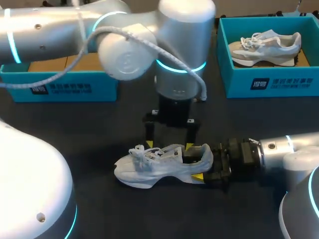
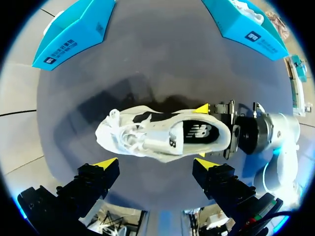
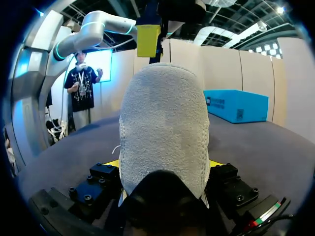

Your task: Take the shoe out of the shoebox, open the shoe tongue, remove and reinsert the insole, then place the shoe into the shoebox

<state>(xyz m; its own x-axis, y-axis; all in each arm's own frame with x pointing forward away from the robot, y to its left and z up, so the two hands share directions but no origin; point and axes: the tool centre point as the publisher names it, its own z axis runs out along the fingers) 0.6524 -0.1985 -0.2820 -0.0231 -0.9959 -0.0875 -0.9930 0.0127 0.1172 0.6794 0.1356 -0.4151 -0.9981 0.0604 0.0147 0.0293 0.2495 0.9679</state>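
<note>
One shoe [image 1: 159, 167], heel clamped in right tool [image 1: 203, 163]

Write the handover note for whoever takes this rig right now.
Left gripper: open, above the shoe.
Right gripper: shut on the shoe's heel.
The shoe stands upright on the table, with the insole inside it.
Done: shoe is out of the box. I cannot tell whether the insole has been out yet.
Left: finish the insole step, then put the shoe in the left shoebox. The right shoebox holds a second shoe.
</note>
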